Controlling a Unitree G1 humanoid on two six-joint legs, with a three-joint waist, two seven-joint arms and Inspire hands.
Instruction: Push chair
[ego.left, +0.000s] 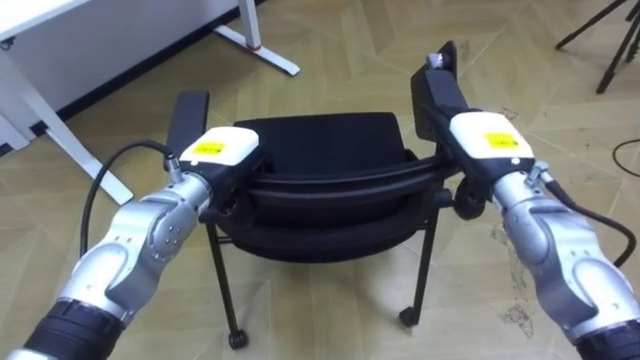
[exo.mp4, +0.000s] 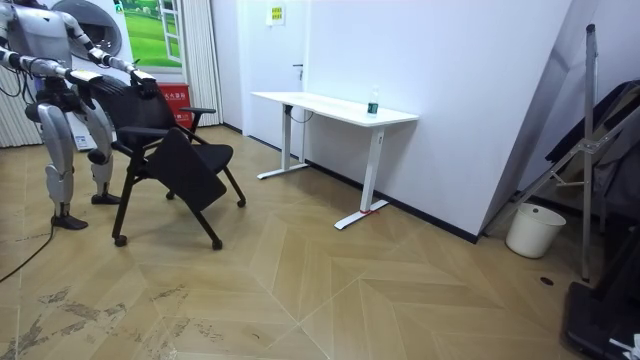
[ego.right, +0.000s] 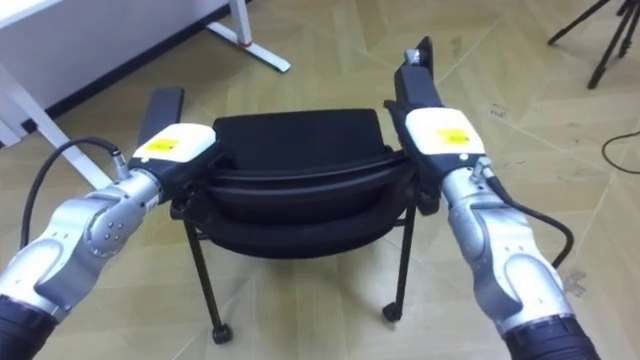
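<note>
Closest in, both arms reach forward to the back of the black chair (ego.left: 320, 135). The left hand (ego.left: 222, 150) sits at the left end of the curved top rail and the right hand (ego.left: 488, 138) at the right end, each with a yellow-and-white patch facing up. Both are right up against the backrest, but the fingers are tucked over or behind the rail, so I honestly can't tell whether they're curled round it or just pressing on it.

Just past the hands is the seat, with the left armrest (ego.left: 188, 115) and right armrest (ego.left: 436, 80) sticking out forward on either side. Below that are thin black legs on little casters, standing on a herringbone wood floor (ego.left: 320, 320) with some scuffed patches by the right arm.

Further out there's a white surface (exo.mp4: 320, 103) on white legs, off to the robot's front left, with what looks like a small green bottle (exo.mp4: 373, 101) on top — it's tiny. A dark tripod (ego.left: 612, 40) stands off to the front right.

In the room view the robot stands at the left, right behind the chair, arms out to its back. The surface is against the white wall, well clear of the chair, and a white bucket (exo.mp4: 529, 230) sits on the floor far over at the room view's right.
</note>
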